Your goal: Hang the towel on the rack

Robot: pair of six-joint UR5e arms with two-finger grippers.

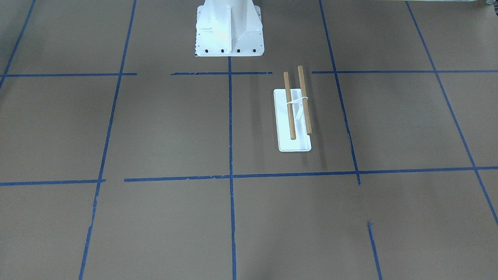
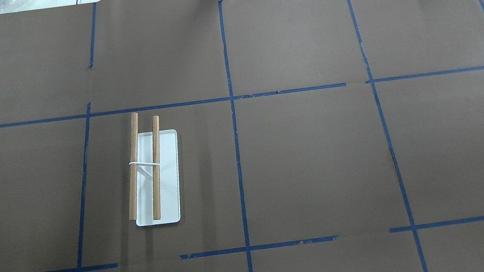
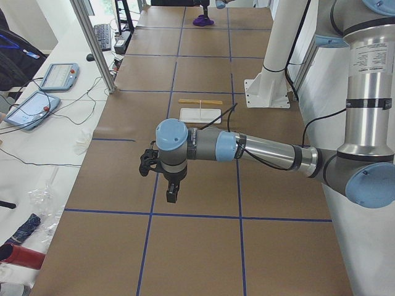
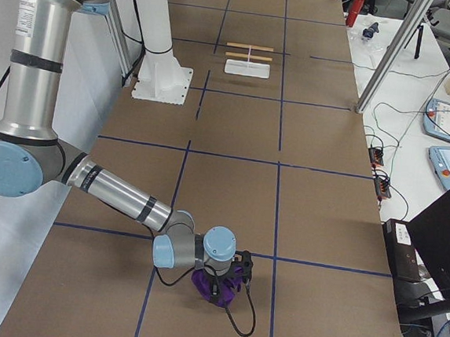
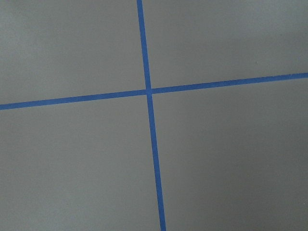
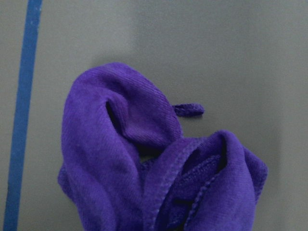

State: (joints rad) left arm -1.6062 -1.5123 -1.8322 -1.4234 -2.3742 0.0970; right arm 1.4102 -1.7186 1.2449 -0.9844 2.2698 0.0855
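Observation:
The purple towel (image 6: 144, 163) lies bunched on the brown table, filling the right wrist view. In the exterior right view it (image 4: 226, 288) sits under my right gripper (image 4: 213, 286), which is down on it. I cannot tell if that gripper is open or shut. The rack (image 2: 154, 174) is a white base with two wooden rods, on the table's left half, far from the towel. It also shows in the front view (image 1: 295, 116). My left gripper (image 3: 171, 196) hangs above bare table; I cannot tell its state. No fingers show in either wrist view.
Blue tape lines grid the brown table (image 2: 318, 154). The robot's white pedestal (image 1: 228, 31) stands at the table's near edge. Tablets and cables (image 3: 37, 105) lie on the side bench beyond the table. A metal post (image 4: 393, 49) stands at the table's far edge.

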